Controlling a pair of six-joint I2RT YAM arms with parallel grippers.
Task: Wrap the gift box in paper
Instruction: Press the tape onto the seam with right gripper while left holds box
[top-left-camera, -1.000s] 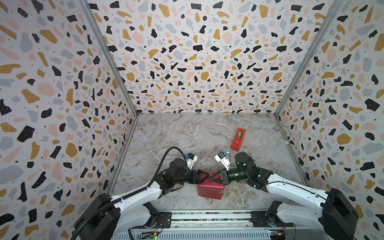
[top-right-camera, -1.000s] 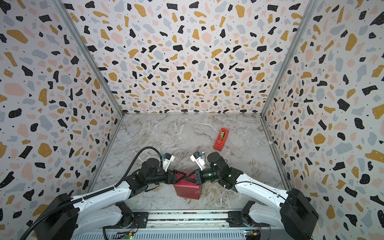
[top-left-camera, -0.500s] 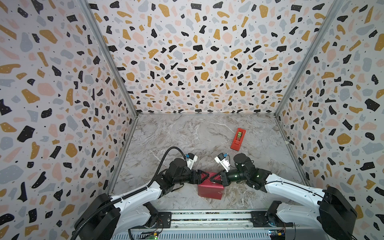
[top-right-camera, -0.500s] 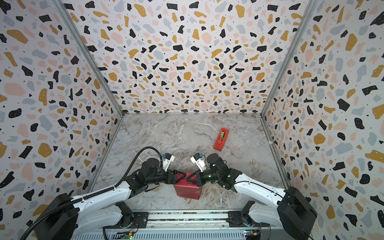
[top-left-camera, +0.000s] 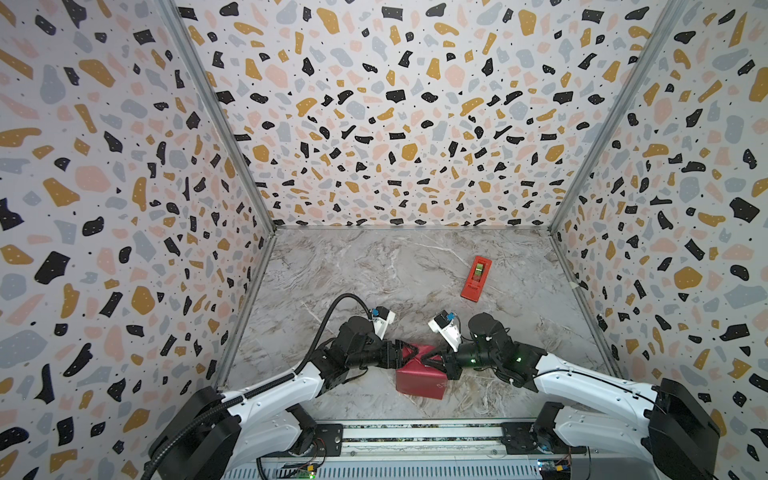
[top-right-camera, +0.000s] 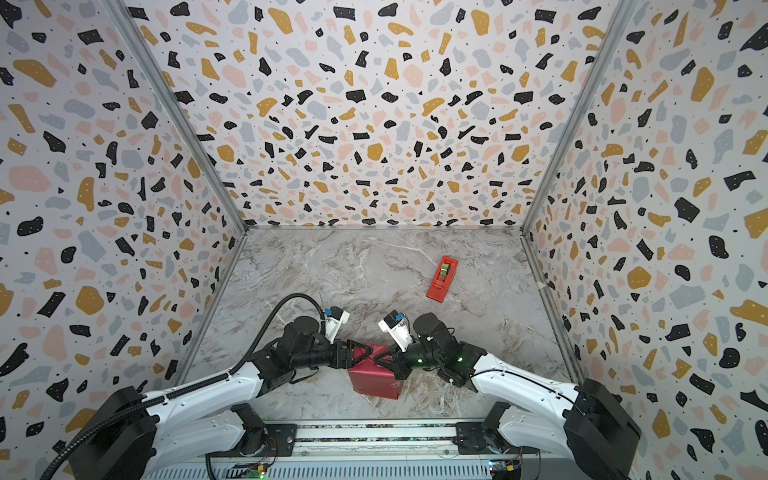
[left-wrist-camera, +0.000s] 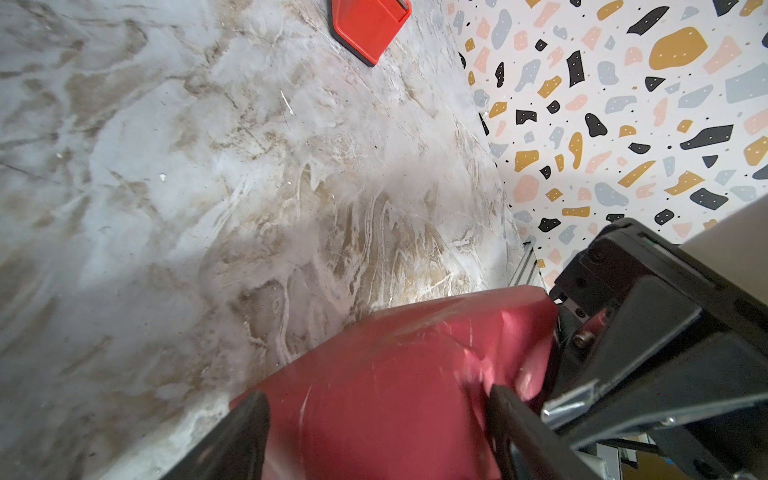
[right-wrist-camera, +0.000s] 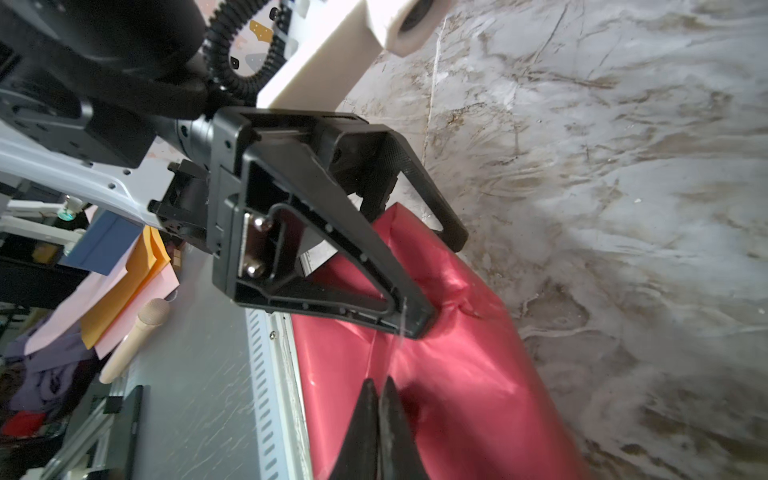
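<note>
Right tool further over glossy paper

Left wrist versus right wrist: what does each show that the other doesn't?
Only left wrist: the red tape dispenser. Only right wrist: orange and pink sheets and a wooden dowel beyond the table edge. Both: the paper, the left tool open over it, the right tool, and the marble tabletop.
</note>
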